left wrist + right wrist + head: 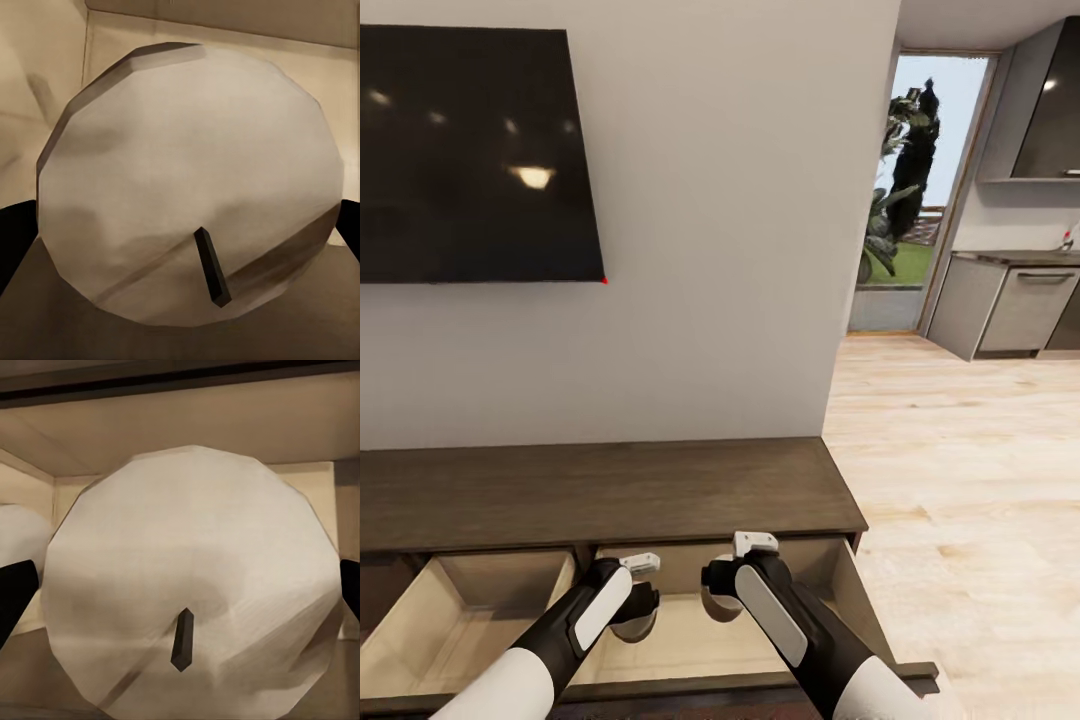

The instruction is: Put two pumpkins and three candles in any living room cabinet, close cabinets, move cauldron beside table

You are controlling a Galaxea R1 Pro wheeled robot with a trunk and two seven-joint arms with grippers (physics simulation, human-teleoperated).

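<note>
While the cabinet point(610, 490) stands against the wall under a dark screen point(470, 155), its drawer point(480, 610) is pulled out, pale inside, and both arms reach down into it. Each claw has a candle between its fingers: the left claw point(632, 610) is closed on the left candle point(191, 180), the right claw point(718, 590) on the right candle point(195, 577). Dark fingertips point(15, 592) press either side of each one. Both candles show a round cream end with a short dark wick, so their short axes run along the fingers, toward the wrist cameras. A second pale candle edge point(19, 540) shows just beside the right one, inside the drawer.
</note>
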